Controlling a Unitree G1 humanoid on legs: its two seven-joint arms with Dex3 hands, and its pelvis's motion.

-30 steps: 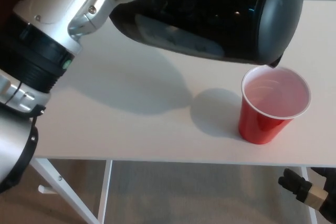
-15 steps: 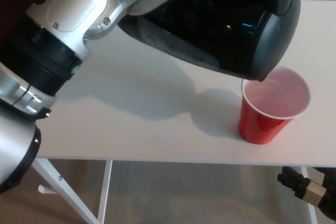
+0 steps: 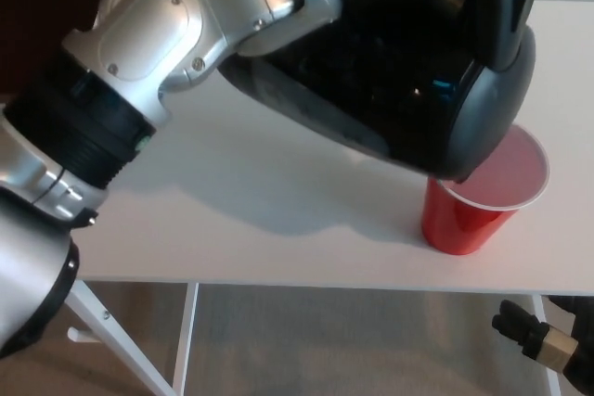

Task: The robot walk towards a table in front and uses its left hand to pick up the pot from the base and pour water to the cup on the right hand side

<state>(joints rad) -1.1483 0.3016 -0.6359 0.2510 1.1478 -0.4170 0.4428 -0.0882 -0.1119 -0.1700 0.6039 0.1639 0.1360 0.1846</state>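
Filling most of the upper half of the head view, the black pot (image 3: 408, 71) hangs tilted over the white table (image 3: 232, 201), its lower end dipped toward the right and covering the far left part of the rim of the red cup (image 3: 469, 215). Whether the pot's lip touches that rim cannot be told; the two overlap in the picture. The cup stands upright near the table's near right edge, its pale inside showing only on the right, the rest hidden behind the pot's dark body. No liquid stream can be made out.

The left arm (image 3: 158, 62), silver at the upper shells and black at the ribbed joint, comes in from the lower left and runs up to the pot at the top of the frame. The left hand itself is hidden where the arm meets the pot, so its fingers cannot be seen and its grip cannot be judged from here, though the pot is carried clear of the table at the end of that arm.

At the bottom right corner, below the table edge, the right hand (image 3: 543, 345) shows only in part, a black shape with a tan patch; whether it is spread or clenched cannot be told.

Under the table, a white frame leg (image 3: 121, 345) slants across the lower left, and a grey-brown floor (image 3: 353, 340) lies beyond it. A soft shadow of the pot and arm falls on the tabletop left of the cup. No label or writing can be read on the pot or the cup.
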